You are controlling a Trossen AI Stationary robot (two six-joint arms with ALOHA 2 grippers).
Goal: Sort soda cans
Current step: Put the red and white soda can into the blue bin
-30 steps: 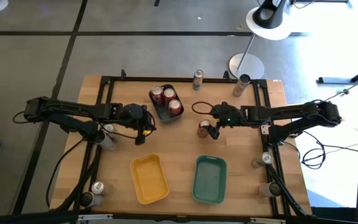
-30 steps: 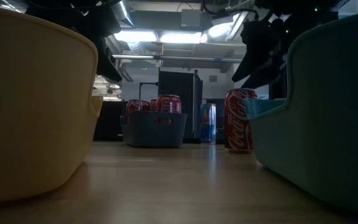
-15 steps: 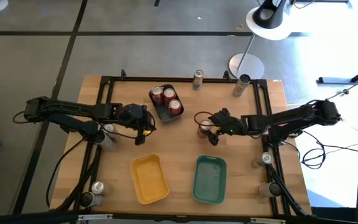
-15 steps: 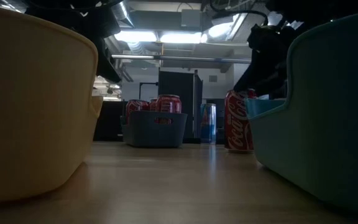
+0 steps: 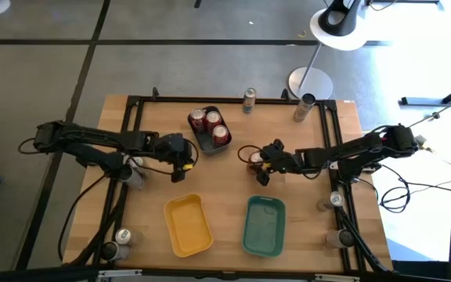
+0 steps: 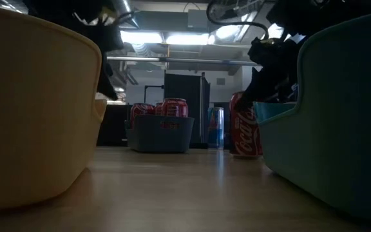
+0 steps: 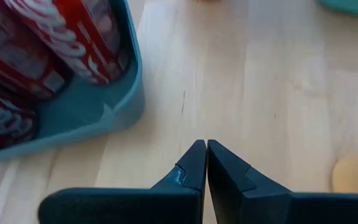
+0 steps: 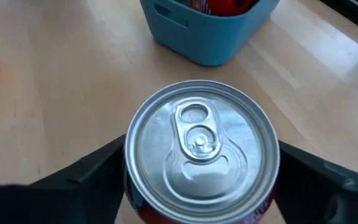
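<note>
A red soda can [image 5: 254,159] with a silver top [image 8: 201,143] stands mid-table, right of the dark blue tray [image 5: 203,141]. That tray holds three red cans [image 5: 211,125]. My right gripper [image 5: 260,166] has come in from the right and is closing on the lone red can [image 6: 245,125]. My left gripper [image 5: 180,159] hovers left of the blue tray with its fingers shut [image 7: 206,144] and holds nothing. The yellow tray [image 5: 188,225] and the teal tray [image 5: 265,227] sit near the front edge. My right gripper [image 8: 201,152] is closing around the red can at its upper wall just under the rim [image 8: 132,186], one finger [image 8: 98,171] on each side. The fingers slant down from above and from the table's right. The can stands nearly upright; whether its base is off the wood I cannot tell.
Two cans stand at the far edge [image 5: 249,99] [image 5: 302,108], one of them blue [image 6: 216,127]. More cans sit just inside the frame on the left [image 5: 135,166] [image 5: 122,237] and on the right [image 5: 332,201]. Bare wood lies between the trays and the blue tray.
My right gripper has moved toward the table's left and lowered from beside the red can until its fingers stand around the can's top. In the low view the can has shifted slightly left. My left arm has barely moved.
</note>
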